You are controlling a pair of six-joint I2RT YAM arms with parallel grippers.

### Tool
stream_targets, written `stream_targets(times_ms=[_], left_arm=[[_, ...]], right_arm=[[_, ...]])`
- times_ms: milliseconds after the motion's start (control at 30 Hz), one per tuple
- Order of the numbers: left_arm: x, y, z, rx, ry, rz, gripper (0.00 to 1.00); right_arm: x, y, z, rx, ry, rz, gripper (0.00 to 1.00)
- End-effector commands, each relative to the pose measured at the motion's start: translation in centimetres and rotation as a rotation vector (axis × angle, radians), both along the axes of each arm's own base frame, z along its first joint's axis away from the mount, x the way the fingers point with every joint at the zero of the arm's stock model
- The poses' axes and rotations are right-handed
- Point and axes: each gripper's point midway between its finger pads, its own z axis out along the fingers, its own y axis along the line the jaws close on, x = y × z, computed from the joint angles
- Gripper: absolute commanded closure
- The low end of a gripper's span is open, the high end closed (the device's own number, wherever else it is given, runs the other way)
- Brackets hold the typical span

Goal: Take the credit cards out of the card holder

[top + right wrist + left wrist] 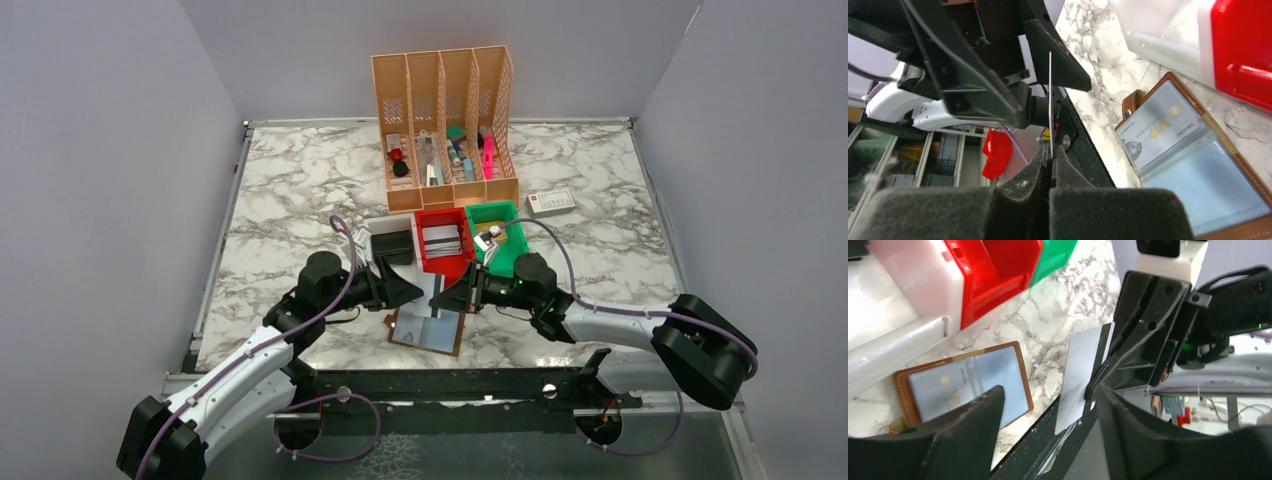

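Observation:
The brown card holder (428,328) lies open on the marble at the near edge, its grey inside up. A pale VIP card (1158,131) sits in one of its clear pockets. My right gripper (1050,156) is shut on the lower edge of a pale grey credit card (1079,374) and holds it upright above the card holder. My left gripper (1048,396) is open, with its fingers (975,425) on either side of that card and apart from it. In the top view the two grippers meet tip to tip just above the holder.
A red bin (447,262) with several cards in it, a green bin (515,255) and a white bin (372,228) with a black case stand just behind the holder. An orange file rack (445,120) is at the back, and a white box (551,203) to its right.

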Motion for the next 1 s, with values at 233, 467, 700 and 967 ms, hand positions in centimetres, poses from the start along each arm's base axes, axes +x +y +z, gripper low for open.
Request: stream_targets(times_ms=[233, 467, 700, 967], left_arm=[[4.2, 7.9, -0.1, 0.498, -0.076, 0.336, 0.02], [5.2, 10.2, 0.9, 0.591, -0.119, 0.428, 0.01], [6.1, 11.5, 1.9, 0.662, -0.183, 0.468, 0.01], [6.3, 11.9, 1.4, 0.690, -0.174, 0.476, 0.01]], right_arm=[[4.6, -2.8, -1.5, -0.302, -0.128, -0.234, 0.99], [9.0, -5.4, -0.7, -0.576, -0.326, -0.359, 0.99], [14.2, -6.0, -0.5, -0.851, -0.488, -0.410, 0.99], [19.1, -6.5, -0.7, -1.102, -0.694, -0.416, 0.97]])
